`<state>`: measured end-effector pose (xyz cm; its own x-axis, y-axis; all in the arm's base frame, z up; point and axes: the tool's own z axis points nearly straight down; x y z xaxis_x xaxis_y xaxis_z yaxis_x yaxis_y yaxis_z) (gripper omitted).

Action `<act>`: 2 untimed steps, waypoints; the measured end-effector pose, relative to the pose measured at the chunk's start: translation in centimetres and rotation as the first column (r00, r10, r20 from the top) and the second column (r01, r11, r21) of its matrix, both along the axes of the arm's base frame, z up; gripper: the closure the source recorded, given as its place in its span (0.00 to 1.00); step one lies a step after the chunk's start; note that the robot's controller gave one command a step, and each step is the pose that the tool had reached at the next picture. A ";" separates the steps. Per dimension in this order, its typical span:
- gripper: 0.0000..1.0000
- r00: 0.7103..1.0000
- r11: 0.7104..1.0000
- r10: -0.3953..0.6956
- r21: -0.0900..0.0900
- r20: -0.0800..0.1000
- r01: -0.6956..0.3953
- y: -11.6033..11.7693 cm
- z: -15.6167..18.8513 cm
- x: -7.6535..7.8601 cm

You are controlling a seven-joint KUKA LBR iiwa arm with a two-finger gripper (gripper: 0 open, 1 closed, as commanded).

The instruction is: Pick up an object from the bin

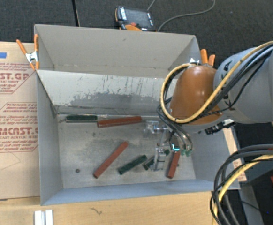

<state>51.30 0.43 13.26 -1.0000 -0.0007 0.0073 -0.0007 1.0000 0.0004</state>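
I've got the gripper (161,153) low in the front right part of the bin (113,46), right beside a short red-brown stick (172,168). The stick's long axis runs nearly front to back. Its near end points at the front wall, tipped slightly left, and its far end sits by the gripper. A dark green stick (132,164) lies just left, slanting up-right. Honestly can't tell whether the pincer is open or closed.

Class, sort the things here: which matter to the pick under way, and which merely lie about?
In play: gripper; short red-brown stick nearest it, front right.
Lying about: dark green stick; long red-brown stick; back green stick; back red-brown stick.
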 end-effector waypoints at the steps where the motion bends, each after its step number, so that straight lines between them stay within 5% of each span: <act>1: 0.00 0.999 0.999 -0.050 0.001 0.015 0.050 -0.3 -6.5 -3.2; 2: 1.00 0.999 0.999 -0.046 0.000 0.007 0.046 -0.3 -6.3 -3.3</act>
